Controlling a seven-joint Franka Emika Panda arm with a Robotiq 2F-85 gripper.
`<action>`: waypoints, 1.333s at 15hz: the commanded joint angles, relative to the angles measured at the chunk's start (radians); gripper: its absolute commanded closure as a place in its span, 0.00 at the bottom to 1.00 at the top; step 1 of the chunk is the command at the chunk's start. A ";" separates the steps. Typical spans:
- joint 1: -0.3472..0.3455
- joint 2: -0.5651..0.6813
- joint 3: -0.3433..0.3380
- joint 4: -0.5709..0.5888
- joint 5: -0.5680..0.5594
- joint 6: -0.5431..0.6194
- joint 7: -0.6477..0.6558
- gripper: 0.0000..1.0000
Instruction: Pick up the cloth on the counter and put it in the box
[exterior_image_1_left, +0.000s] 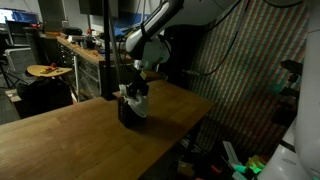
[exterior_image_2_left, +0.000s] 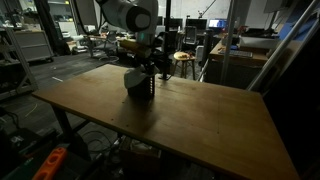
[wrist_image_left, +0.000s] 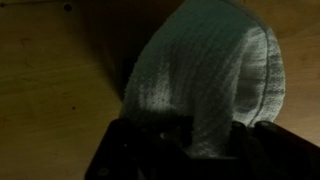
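Observation:
A white waffle-weave cloth (wrist_image_left: 210, 80) fills the wrist view and hangs between the dark jaws of my gripper (wrist_image_left: 200, 142), which is shut on a fold of it. In both exterior views the gripper (exterior_image_1_left: 137, 88) (exterior_image_2_left: 148, 68) is low over a small dark box (exterior_image_1_left: 128, 110) (exterior_image_2_left: 137, 84) standing on the wooden table (exterior_image_1_left: 80, 140) (exterior_image_2_left: 200, 125). A pale bit of the cloth (exterior_image_1_left: 143, 97) shows at the top of the box. I cannot tell how far the cloth reaches inside the box.
The table's far edge runs close behind the box. A workbench with clutter (exterior_image_1_left: 85, 45) and a round stool (exterior_image_1_left: 48, 70) stand beyond it. Another stool (exterior_image_2_left: 183, 58) and desks are behind the table. A striped curtain (exterior_image_1_left: 250, 60) hangs at the side.

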 joint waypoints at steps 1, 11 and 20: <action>0.044 0.006 0.000 0.002 -0.051 0.011 0.081 0.98; 0.168 -0.019 -0.002 0.038 -0.254 -0.025 0.276 0.97; 0.161 0.012 0.007 0.049 -0.234 -0.047 0.265 0.98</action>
